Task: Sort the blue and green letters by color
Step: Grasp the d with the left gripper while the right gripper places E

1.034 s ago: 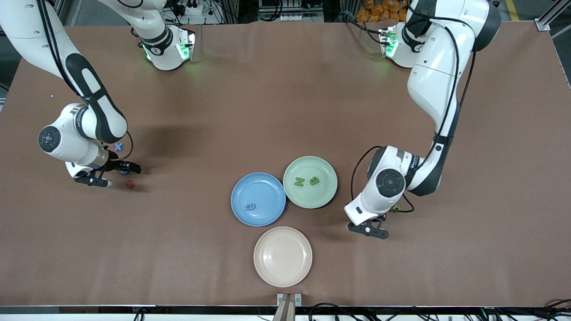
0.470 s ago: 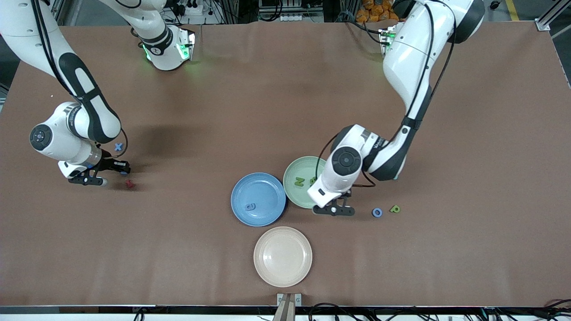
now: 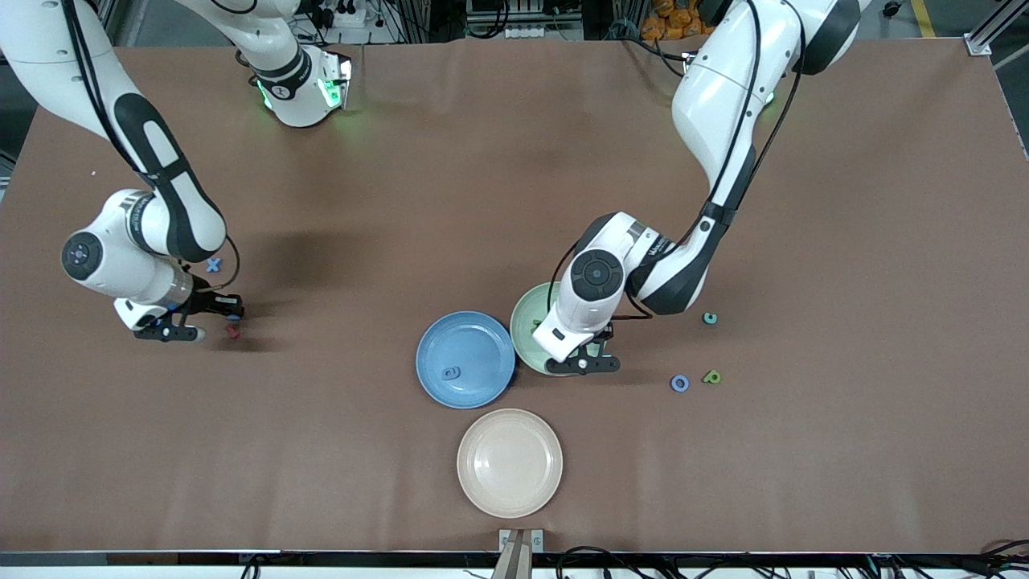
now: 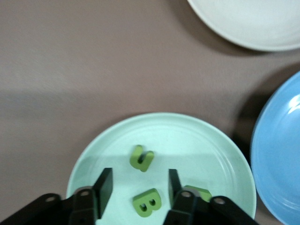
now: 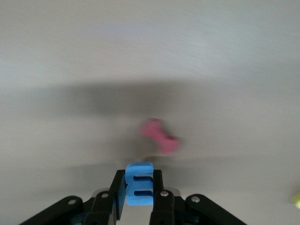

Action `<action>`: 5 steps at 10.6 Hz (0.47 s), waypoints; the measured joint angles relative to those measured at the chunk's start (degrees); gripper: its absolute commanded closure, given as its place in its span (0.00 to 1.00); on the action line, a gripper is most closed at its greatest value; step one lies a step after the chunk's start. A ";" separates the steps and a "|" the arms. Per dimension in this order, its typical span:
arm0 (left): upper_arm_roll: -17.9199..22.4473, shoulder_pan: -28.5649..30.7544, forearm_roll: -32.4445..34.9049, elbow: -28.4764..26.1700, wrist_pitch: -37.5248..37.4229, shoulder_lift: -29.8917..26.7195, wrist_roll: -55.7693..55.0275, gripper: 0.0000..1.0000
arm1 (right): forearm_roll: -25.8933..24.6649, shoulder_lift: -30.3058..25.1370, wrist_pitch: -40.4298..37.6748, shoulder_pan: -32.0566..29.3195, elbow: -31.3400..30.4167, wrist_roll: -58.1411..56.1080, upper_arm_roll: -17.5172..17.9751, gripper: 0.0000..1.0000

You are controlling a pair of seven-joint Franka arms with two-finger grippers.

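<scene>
Brown cloth covers the whole desk. The left hand hangs over the green plate with its fingers spread and nothing between them, and three green letters sit in that plate: a curvy one, a B and one half hidden by a finger. The blue plate right beside it holds one blue letter. A cream plate sits nearer the front camera. Toward the left arm's end lie a blue ring letter, a green letter and a small teal ring. At the other end, the right hand is pinching a blue E just over the desk, next to a dark red letter and a blue X.
</scene>
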 measured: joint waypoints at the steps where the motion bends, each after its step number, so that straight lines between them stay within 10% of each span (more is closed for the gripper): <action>1: 0.73 0.55 0.00 0.10 -0.83 -0.93 -0.05 0.00 | 0.01 0.00 -4.28 2.76 2.42 3.82 0.32 1.00; 5: 1.63 10.11 0.35 -0.58 -5.13 -3.85 14.28 0.00 | 9.44 0.75 -20.42 9.18 15.21 12.61 1.79 1.00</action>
